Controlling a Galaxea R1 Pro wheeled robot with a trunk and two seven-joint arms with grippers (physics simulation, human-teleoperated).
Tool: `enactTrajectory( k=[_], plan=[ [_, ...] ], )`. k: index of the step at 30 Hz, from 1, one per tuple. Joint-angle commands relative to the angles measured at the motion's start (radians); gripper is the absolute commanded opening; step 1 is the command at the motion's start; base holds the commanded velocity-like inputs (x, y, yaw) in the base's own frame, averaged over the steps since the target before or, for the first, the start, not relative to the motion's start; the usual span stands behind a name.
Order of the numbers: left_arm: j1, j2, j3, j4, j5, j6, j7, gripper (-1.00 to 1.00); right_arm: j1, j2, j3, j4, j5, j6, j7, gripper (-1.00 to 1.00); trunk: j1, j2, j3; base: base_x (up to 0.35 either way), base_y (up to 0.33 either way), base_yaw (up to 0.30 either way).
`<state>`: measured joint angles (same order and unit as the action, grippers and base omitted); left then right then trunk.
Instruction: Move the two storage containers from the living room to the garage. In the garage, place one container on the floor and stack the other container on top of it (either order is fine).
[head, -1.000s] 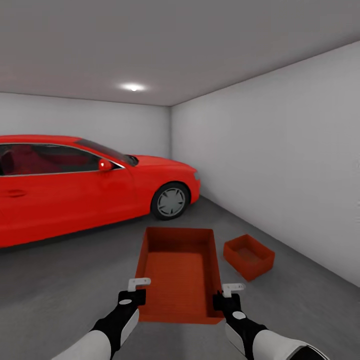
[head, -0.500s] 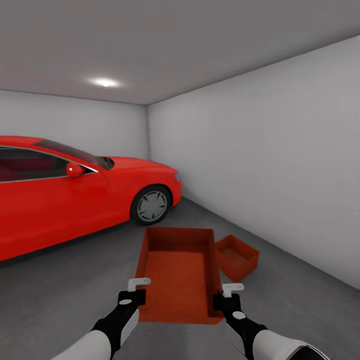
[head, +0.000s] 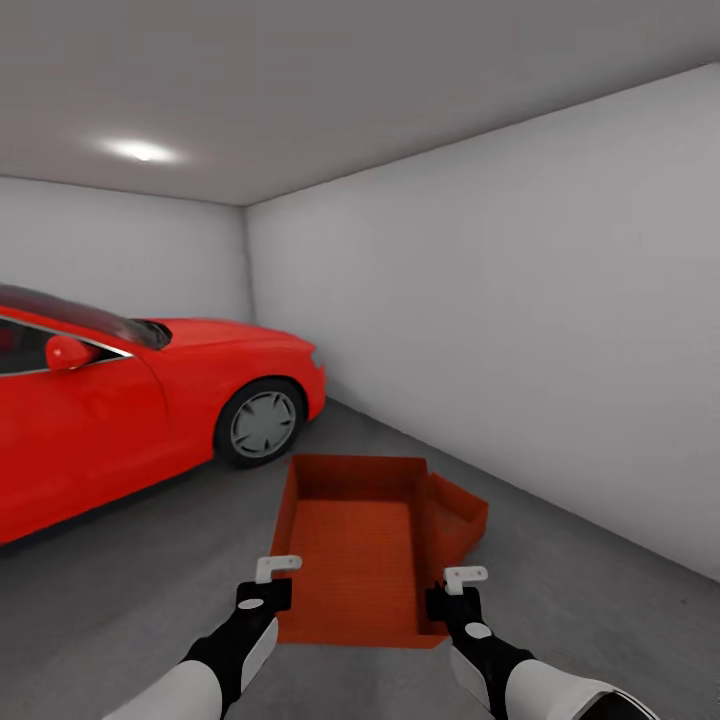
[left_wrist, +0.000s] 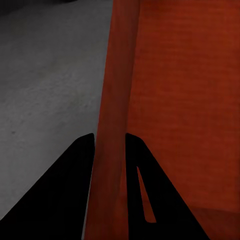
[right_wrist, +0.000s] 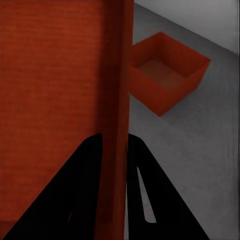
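Observation:
I hold an orange-red storage container (head: 355, 550) out in front of me above the garage floor (head: 120, 590). My left gripper (head: 270, 580) is shut on its left wall (left_wrist: 112, 150), and my right gripper (head: 455, 590) is shut on its right wall (right_wrist: 116, 150). The second storage container (head: 458, 520) rests on the dark grey concrete, partly hidden behind the held one's far right side. In the right wrist view this second container (right_wrist: 167, 75) lies just beyond the held wall, open side up.
A red car (head: 130, 410) is parked on the left, its front wheel (head: 262, 423) near the held container. A plain white wall (head: 520, 330) runs along the right. Bare concrete stretches between the car and that wall.
The whole head view has swung to the right: car and ceiling light slid left. The container on the floor has drifted left until the held one overlaps it. Both grips are unchanged.

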<state>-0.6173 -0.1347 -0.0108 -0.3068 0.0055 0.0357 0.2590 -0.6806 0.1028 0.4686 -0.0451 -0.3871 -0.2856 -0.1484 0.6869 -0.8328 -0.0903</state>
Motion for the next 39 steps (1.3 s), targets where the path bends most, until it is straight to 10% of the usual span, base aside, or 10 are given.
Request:
enactTrajectory(
  k=[1, 18, 39],
  plan=[
    [-0.001, 0.005, 0.026, -0.034, -0.016, 0.005, 0.008, -1.0, 0.0, 0.0, -0.007, 0.002, -0.012, -0.003, 0.001, -1.0, 0.001, -0.001, -0.002, 0.322, 0.142, -0.283],
    [-0.001, 0.005, 0.026, -0.034, -0.016, 0.005, 0.007, -1.0, 0.0, -0.001, -0.007, 0.002, -0.012, -0.003, 0.001, -1.0, 0.001, -0.001, -0.002, 0.322, 0.143, -0.271],
    [-0.001, 0.005, 0.026, -0.034, -0.015, 0.005, 0.007, -1.0, 0.0, 0.0, -0.006, 0.002, -0.012, -0.001, 0.001, -1.0, 0.001, -0.001, -0.002, 0.321, 0.159, -0.013]
  ],
)
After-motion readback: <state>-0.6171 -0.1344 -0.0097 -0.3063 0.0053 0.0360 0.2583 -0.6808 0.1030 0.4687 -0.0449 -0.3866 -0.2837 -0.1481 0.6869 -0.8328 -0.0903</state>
